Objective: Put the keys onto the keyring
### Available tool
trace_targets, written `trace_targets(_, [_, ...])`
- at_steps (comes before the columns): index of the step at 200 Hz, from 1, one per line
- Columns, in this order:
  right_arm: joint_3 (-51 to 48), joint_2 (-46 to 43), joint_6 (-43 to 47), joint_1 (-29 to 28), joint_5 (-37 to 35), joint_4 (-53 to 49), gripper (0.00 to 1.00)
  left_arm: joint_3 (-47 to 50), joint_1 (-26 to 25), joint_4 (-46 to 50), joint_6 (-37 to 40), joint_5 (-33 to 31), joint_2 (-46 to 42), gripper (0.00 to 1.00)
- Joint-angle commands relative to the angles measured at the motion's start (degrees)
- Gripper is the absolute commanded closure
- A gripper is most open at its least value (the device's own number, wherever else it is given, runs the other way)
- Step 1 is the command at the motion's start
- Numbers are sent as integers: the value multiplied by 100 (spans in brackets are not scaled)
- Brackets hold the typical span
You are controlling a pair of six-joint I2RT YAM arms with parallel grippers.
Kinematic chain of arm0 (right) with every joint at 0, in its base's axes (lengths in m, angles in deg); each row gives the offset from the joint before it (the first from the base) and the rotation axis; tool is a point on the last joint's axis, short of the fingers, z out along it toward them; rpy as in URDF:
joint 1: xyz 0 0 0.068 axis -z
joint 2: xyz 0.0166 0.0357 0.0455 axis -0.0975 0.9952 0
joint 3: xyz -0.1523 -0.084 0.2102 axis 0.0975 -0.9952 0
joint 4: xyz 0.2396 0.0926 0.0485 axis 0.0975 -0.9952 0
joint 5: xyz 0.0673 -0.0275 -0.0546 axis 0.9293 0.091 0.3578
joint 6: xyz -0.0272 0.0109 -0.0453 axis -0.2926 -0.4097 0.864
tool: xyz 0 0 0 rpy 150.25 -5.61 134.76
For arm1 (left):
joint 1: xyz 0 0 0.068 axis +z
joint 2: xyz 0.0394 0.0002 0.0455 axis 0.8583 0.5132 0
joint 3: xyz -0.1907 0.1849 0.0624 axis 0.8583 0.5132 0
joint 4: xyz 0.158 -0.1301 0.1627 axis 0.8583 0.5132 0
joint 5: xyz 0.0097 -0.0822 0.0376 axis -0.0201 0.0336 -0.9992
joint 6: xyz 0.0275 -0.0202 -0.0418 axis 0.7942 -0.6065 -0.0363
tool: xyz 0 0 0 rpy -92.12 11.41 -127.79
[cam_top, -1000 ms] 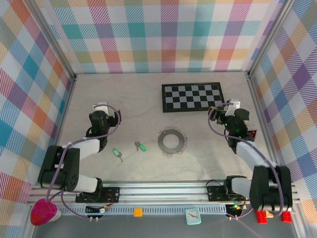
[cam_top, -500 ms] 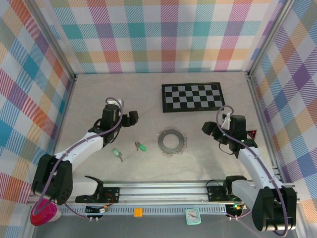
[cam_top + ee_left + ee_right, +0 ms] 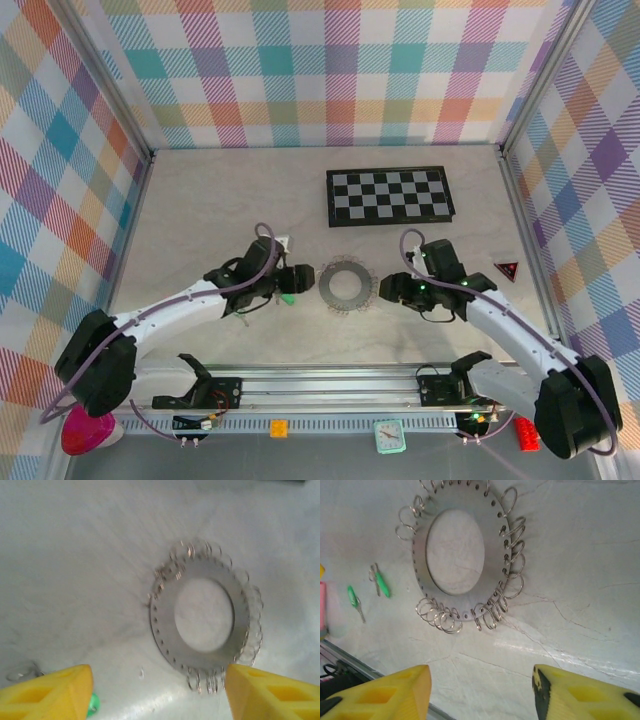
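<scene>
Both arms stretched inward; left tool (image 3: 296, 279), right tool (image 3: 386, 290) face each other, jaws apart.

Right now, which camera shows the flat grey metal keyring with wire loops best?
Right wrist: the keyring is sharp and large, its looped edge distinct, top cropped. Left wrist shows it whole but blurred; top external, whole but small.

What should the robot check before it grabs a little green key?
1. Left end effector open: ok.
2. Right end effector open: ok.
3. Two small green-headed silver keys lying loose on the pale table: ok.
4. Flat dark grey metal keyring lying flat, nothing on it: ok.
5. A key centred between the left fingers: not ok, it peeks out beside one finger.
</scene>
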Motion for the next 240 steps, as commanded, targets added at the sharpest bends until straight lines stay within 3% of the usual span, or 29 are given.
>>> trace_targets(1, [247, 269, -244, -105, -241, -93, 50, -246, -466, 592, -346, 72, 327, 37])
trace_targets(38, [261, 390, -381, -148, -400, 32, 53, -880, -1069, 1439, -196, -63, 936, 49])
trace_targets(67, [224, 241, -366, -157, -420, 61, 54, -1140, -1244, 1596, -117, -54, 1354, 68])
trace_targets(109, [153, -14, -324, -164, -472, 44, 54, -1354, -1293, 1570, 18, -4, 1783, 76])
trace_targets(240, [65, -91, -344, -165, -446, 90, 52, -2208, -1291, 1796, 387, -47, 2575, 76])
